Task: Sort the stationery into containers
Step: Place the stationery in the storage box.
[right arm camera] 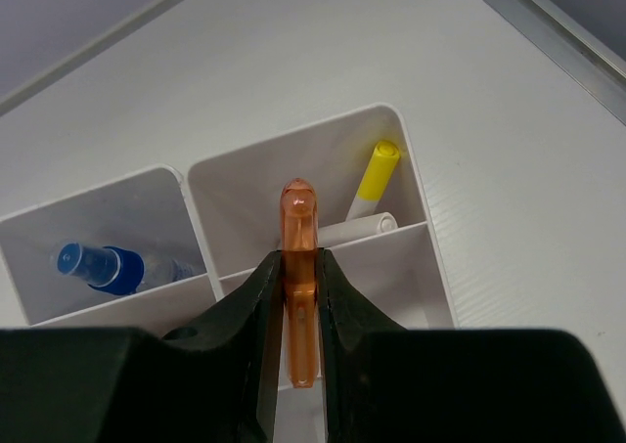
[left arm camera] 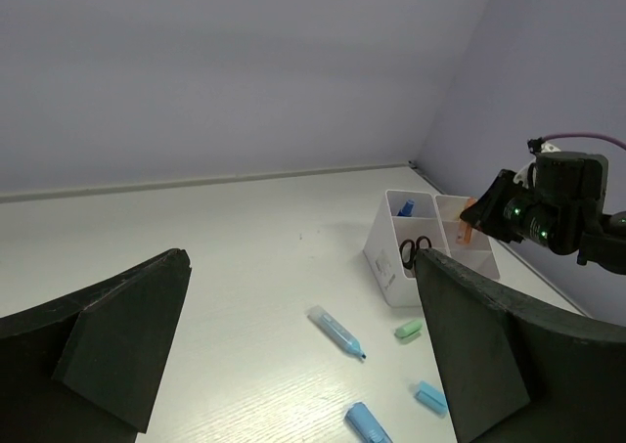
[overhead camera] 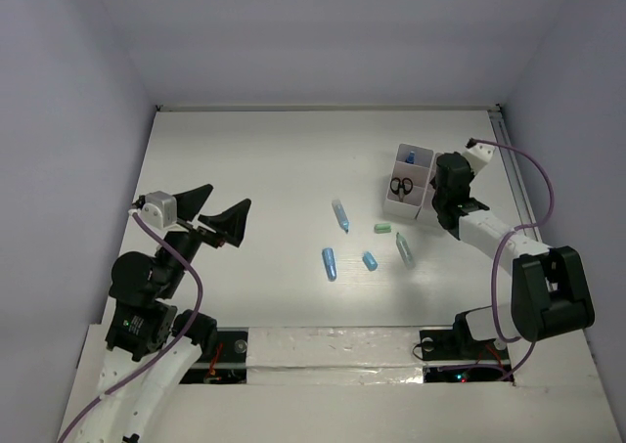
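Pale lavender walls close in a white table (overhead camera: 254,169), and we see both arms bolted at its near edge. Our left gripper (overhead camera: 220,218) hangs over the left part of the table, its two black fingers (left arm camera: 127,335) spread wide with nothing between them. Our right gripper (overhead camera: 448,184) is clenched on an orange translucent marker tube (right arm camera: 297,208), held above the cluster of white open-top plastic boxes (overhead camera: 409,174) on the right side of the table. Through the right wrist camera we look down into two compartments. The left one holds a small clear bottle with a blue cap (right arm camera: 98,265). The right one holds a thin white pen with a yellow tip (right arm camera: 377,169), and the tube's rounded end lines up with this compartment. We cannot tell whether the tube touches the box. From above we find black-handled scissors (overhead camera: 401,185) in a compartment nearer the arms than the one with the blue cap. Loose on the table, left of and nearer than the boxes, lie a blue capped marker (overhead camera: 340,214), a mint green eraser (overhead camera: 382,228), a teal tube (overhead camera: 403,248), a light blue tube (overhead camera: 329,263) and a short blue piece (overhead camera: 370,261), each apart from the others.
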Robot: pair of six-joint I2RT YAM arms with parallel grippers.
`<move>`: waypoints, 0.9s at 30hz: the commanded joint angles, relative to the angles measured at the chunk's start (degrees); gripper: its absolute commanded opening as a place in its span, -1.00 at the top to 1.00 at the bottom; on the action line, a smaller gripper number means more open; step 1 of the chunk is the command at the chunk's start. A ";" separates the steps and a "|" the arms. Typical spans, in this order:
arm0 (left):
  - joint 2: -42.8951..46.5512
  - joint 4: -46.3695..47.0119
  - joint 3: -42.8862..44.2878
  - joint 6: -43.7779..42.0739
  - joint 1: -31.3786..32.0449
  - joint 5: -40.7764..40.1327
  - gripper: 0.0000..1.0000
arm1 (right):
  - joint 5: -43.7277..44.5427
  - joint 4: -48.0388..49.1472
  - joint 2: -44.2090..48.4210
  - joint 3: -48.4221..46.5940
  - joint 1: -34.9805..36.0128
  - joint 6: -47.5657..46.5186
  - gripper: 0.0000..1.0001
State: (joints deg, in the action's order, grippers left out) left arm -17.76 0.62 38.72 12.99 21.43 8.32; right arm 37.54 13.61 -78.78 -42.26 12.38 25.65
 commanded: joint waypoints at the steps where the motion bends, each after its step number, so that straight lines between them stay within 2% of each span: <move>1: -0.79 2.80 1.18 0.19 0.37 0.47 -0.98 | 1.57 4.76 0.30 0.25 -0.34 1.16 0.70; 7: -0.87 2.80 1.18 0.19 0.37 0.38 -0.98 | 1.13 5.03 0.38 0.34 -0.34 0.89 0.58; 24: -0.52 2.80 1.18 0.19 -0.16 0.38 -0.98 | 1.04 4.67 1.61 1.83 -0.34 1.86 0.50; 25: -0.52 2.80 1.18 0.28 -0.16 0.47 -0.98 | 0.96 4.59 1.70 1.83 -0.34 1.86 0.40; 27: -0.61 2.80 1.18 0.19 -0.16 0.47 -0.98 | 0.96 4.50 1.97 2.01 -0.34 1.86 0.38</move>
State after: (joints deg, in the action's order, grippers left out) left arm -17.96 0.60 38.72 12.99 21.37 8.32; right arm 37.50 14.87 -78.70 -40.71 12.38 26.57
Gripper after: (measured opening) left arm 0.989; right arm 0.306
